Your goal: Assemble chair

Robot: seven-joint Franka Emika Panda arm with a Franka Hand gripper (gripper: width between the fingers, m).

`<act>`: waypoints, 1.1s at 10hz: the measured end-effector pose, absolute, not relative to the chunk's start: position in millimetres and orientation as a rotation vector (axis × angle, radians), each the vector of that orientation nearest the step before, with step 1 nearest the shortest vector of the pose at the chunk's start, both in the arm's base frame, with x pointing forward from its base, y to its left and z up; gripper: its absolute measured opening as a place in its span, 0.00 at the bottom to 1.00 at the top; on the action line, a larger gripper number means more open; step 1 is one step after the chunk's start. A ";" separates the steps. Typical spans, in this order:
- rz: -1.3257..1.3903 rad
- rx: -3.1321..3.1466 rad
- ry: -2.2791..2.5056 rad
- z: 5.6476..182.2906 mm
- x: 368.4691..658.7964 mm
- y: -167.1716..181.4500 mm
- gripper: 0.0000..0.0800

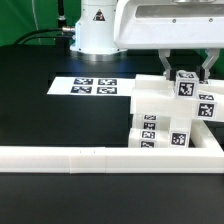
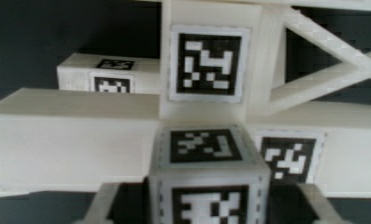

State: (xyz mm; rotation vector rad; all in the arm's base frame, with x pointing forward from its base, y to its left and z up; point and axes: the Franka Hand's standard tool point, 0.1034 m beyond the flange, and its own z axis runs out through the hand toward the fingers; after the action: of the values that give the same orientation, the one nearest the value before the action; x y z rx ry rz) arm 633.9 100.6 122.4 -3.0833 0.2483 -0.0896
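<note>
Up by the rail (image 1: 100, 157) corner, the gripper (image 1: 186, 76) was clamped on a post (image 1: 185, 88), long axis looking upright-ish, tag facing the exterior cam.

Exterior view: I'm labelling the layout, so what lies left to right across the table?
Marker board → stacked chair pieces → tagged post in the gripper; the border rail spans everything, so it's left out.

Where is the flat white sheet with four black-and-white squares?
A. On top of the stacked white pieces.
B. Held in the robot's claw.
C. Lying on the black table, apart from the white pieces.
C: the marker board lies flat on the black table, to the exterior view's left of the chair pieces; the gripper grips a square post instead.
</note>
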 end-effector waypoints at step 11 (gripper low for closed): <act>-0.085 -3.022 0.473 153.7 614.8 91.0 0.80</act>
State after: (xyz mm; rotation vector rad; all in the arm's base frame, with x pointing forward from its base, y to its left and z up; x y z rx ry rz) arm 614.8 91.0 153.7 -3.0224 0.4728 -0.0849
